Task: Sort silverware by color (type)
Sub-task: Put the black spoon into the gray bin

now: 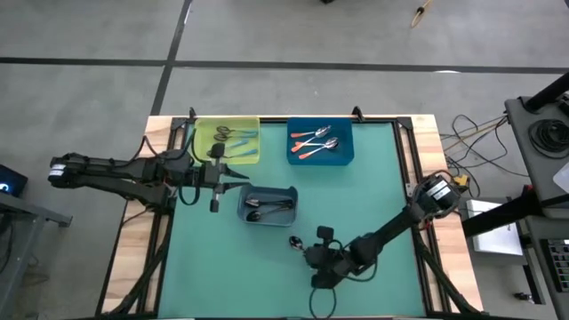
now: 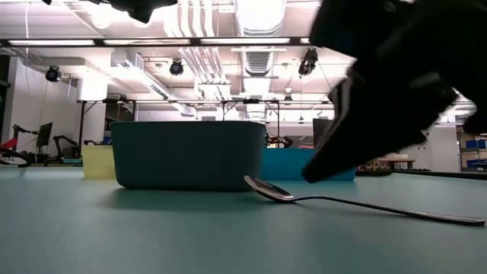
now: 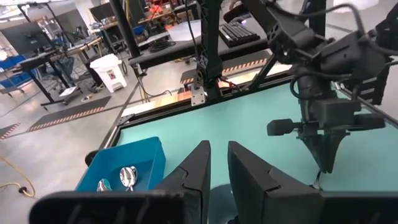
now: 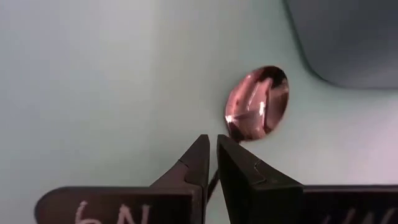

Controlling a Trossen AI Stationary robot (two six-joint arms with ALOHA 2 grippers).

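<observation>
While the green table [image 1: 373, 196] carries three bins, the yellow bin [image 1: 227, 140] sits at eleven o'clock, the blue bin [image 1: 320, 145] at twelve with orange-handled spoons [image 1: 313, 142], and the grey bin [image 1: 268, 205] near centre with dark spoons [image 1: 269, 207]. The left gripper [image 1: 214, 205], fingers nearly together and empty, hangs at nine o'clock of the grey bin. The right gripper [image 4: 211, 163] is shut just above the handle of a lone dark spoon [image 2: 304, 198] lying at five o'clock of that bin.
</observation>
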